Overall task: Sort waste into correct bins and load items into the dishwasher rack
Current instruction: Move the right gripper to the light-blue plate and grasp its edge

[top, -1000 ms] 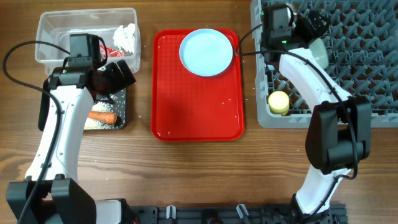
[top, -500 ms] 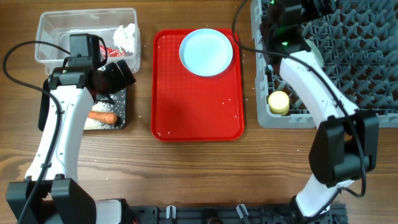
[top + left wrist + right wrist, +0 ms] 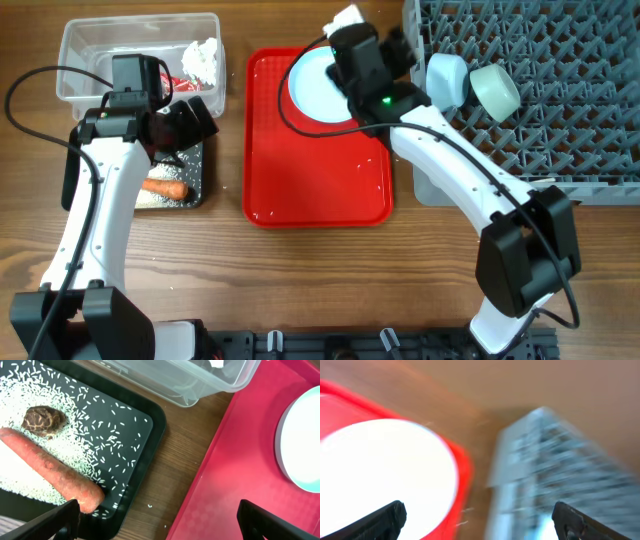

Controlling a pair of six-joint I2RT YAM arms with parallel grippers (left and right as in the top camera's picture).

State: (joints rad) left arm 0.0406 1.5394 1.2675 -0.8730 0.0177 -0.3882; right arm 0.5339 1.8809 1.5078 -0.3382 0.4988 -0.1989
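rack (image 3: pixel 540 90) at right holds a white bowl (image 3: pixel 447 80) and mint bowl (image 3: pixel 495 90), tipped on edge side by side near its left end; red tray (image 3: pixel 315 170) carries the plate (image 3: pixel 308 90) flat at its far end. right gripper (image 3: pixel 480 517) over the plate's right rim, jaws wide, empty. left gripper (image 3: pixel 160 520) wide, empty, above the black tray (image 3: pixel 135 425) edge; carrot (image 3: pixel 50 472) lies there on rice (image 3: pixel 95 420), long axis upper left to lower right in the wrist view, blunt end lower right.

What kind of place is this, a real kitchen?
Probably a robotics lab bench staged as a dish-clearing station, not a real kitchen: two white robot arms at a wooden table holding a grey plastic lattice dishwasher rack and a red plastic serving tray.
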